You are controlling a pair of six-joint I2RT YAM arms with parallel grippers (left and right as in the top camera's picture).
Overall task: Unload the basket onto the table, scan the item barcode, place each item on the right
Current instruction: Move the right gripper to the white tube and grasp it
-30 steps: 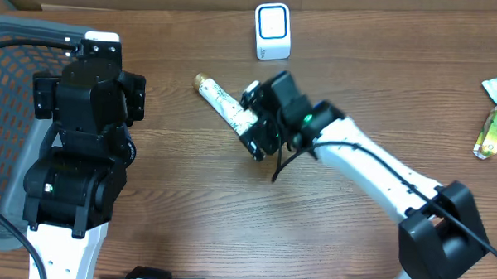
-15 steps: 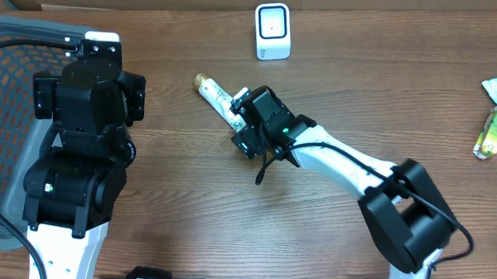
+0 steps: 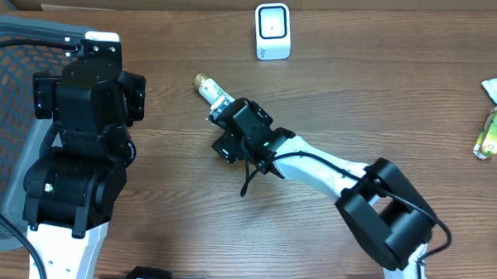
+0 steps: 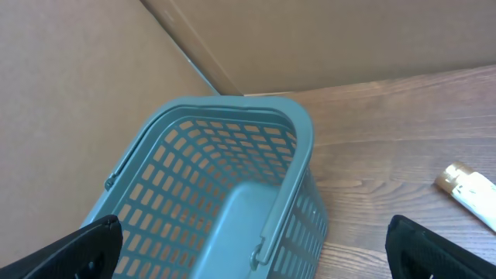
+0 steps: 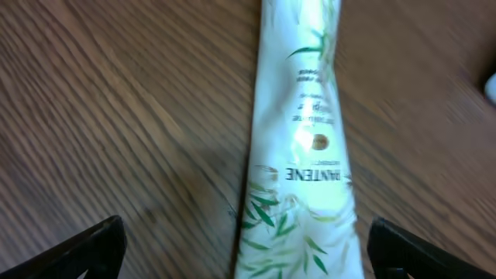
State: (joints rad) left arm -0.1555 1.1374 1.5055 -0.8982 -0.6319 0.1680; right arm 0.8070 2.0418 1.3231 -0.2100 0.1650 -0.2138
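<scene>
The white tube (image 5: 301, 155) reads "PANTENE", seen upside down.

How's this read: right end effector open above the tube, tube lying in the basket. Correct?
Not quite. The tube lies on the table, outside the basket, as the overhead view shows. The rest holds: the right end effector is open above the tube.
</scene>
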